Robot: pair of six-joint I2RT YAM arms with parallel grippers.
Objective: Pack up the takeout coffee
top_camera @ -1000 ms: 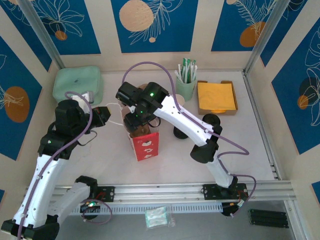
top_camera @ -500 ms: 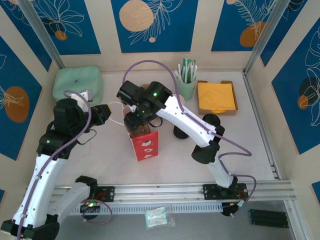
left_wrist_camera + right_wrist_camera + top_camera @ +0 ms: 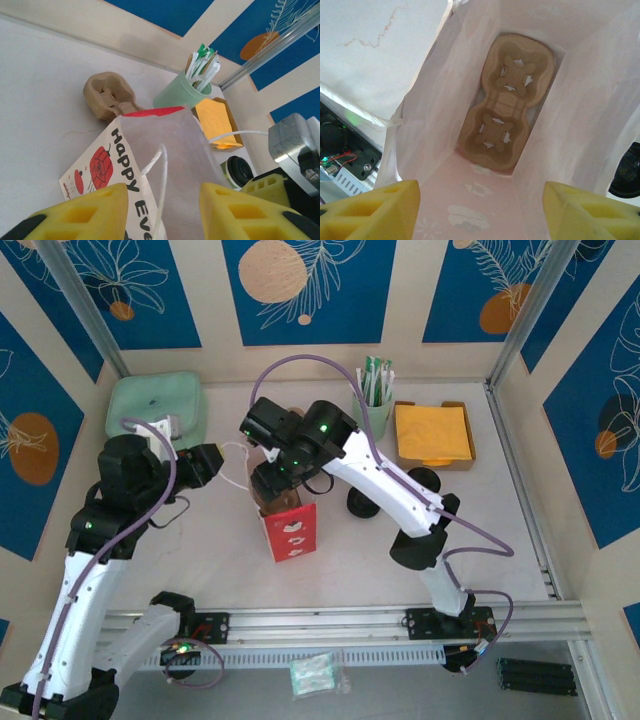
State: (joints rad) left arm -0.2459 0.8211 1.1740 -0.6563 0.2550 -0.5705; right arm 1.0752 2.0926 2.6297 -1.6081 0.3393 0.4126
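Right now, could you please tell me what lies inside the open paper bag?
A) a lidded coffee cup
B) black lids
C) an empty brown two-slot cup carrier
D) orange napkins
C: the right wrist view looks down into the paper bag, where a brown two-slot cup carrier lies flat with both slots empty.

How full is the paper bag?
Almost empty: inside the bag, a brown cup carrier lies flat on the bottom, no cups in its holes.
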